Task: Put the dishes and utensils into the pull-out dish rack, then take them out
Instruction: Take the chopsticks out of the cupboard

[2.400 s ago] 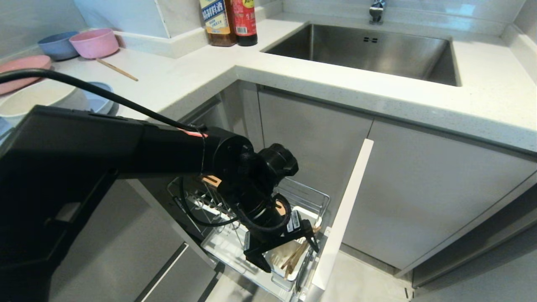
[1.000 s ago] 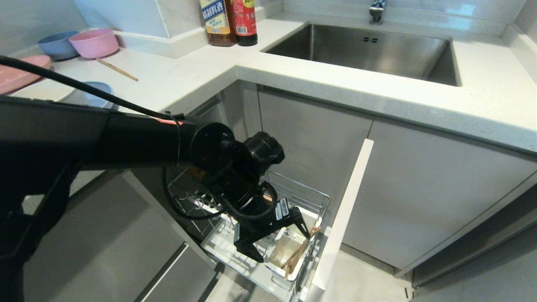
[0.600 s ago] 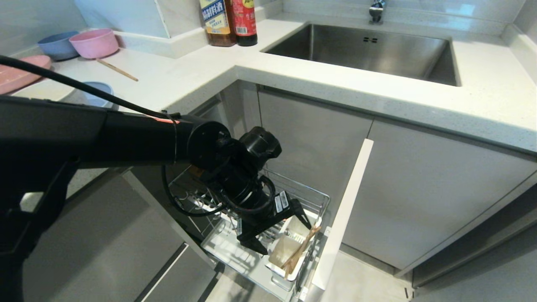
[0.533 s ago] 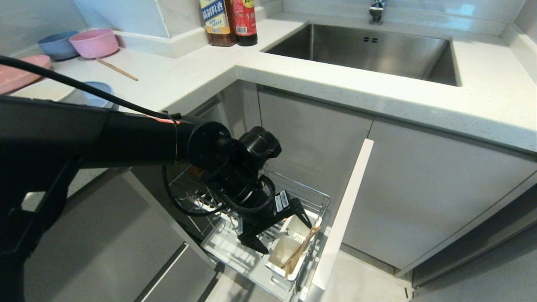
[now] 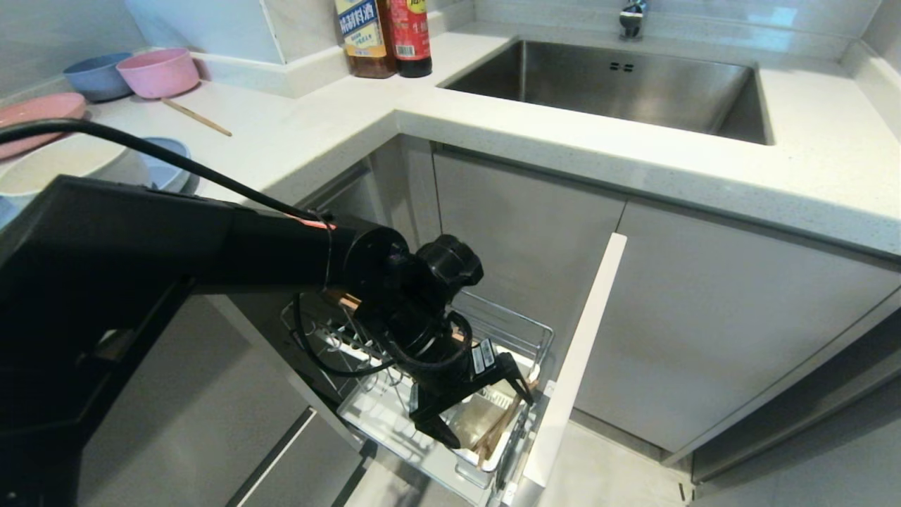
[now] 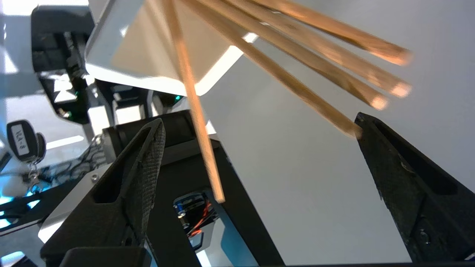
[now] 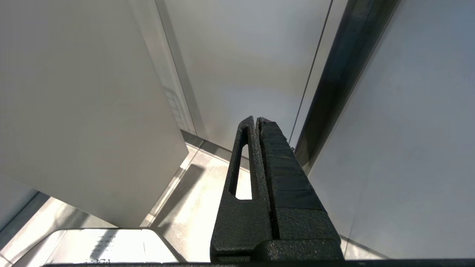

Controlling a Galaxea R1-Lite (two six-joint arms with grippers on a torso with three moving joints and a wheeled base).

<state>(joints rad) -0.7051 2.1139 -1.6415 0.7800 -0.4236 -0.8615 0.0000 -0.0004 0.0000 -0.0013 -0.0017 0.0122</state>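
Note:
The pull-out dish rack (image 5: 522, 328) stands drawn out below the counter, its narrow pale front (image 5: 578, 355) to the right. Several light-wood chopsticks (image 5: 497, 428) lean in its white utensil cup (image 5: 467, 456). My left gripper (image 5: 486, 419) hangs open right over that cup. In the left wrist view the chopsticks (image 6: 196, 122) poke out of the cup (image 6: 122, 55) into the left gripper (image 6: 258, 120): one lies loose between the fingers, another's tip meets one finger. A cream-white bowl (image 5: 49, 165) sits on the counter at far left. My right gripper (image 7: 257, 118) is shut on nothing.
Pink and blue small bowls (image 5: 158, 70), a pink plate (image 5: 39, 113), a blue dish rim (image 5: 169, 158) and one loose chopstick (image 5: 197, 117) lie on the left counter. Two bottles (image 5: 383, 35) stand by the steel sink (image 5: 612, 88). Grey cabinet fronts flank the rack.
My left gripper has moved a little sideways at the same height, still over the utensil cup and chopsticks. It has stayed open. The forearm has shifted, uncovering the cream bowl.

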